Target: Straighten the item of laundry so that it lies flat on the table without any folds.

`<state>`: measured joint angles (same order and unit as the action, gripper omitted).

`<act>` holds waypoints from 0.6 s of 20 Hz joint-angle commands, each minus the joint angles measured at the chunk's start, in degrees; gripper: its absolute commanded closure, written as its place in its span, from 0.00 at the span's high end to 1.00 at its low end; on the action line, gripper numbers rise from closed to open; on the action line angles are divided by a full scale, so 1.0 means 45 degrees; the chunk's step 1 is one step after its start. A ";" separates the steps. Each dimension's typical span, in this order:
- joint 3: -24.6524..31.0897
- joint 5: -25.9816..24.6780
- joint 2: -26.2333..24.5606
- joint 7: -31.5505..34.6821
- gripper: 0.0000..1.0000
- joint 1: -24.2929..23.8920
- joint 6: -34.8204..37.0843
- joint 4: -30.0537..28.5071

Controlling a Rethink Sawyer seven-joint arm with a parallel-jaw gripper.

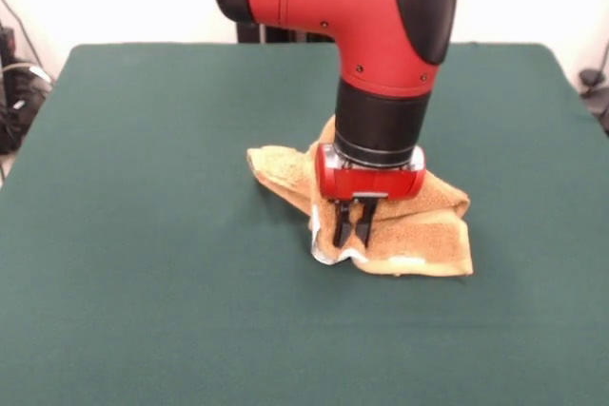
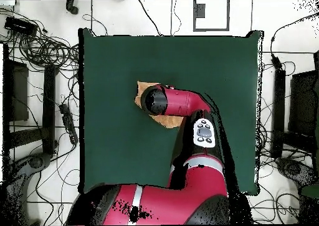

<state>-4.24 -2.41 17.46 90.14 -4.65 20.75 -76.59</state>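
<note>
Nearest the front camera, bare dark green table (image 1: pixel 143 330). Farther in, near the middle, a crumpled orange-tan towel (image 1: pixel 433 225), folded over itself, white label (image 1: pixel 324 252) at its near edge. Directly above that edge, the gripper (image 1: pixel 353 225), fingers nearly together, apparently pinching the edge, probably to draw a fold open. Beyond, the red arm (image 1: pixel 362 16), hiding most of the towel from overhead.

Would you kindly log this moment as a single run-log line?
gripper: lowered onto towel, fingers close together | towel: crumpled, folded over | white label: by fingertips | table: towel near centre | task: not flat yet
</note>
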 commanded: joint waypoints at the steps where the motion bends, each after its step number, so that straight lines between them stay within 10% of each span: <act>1: 0.0737 -0.0335 0.2791 0.1116 0.00 0.0168 0.1013 -0.2916; 12: -0.0702 0.0558 0.7665 0.1940 0.00 0.1703 0.4319 -0.5013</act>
<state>-7.85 -2.33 39.84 90.14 -0.15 28.61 -89.46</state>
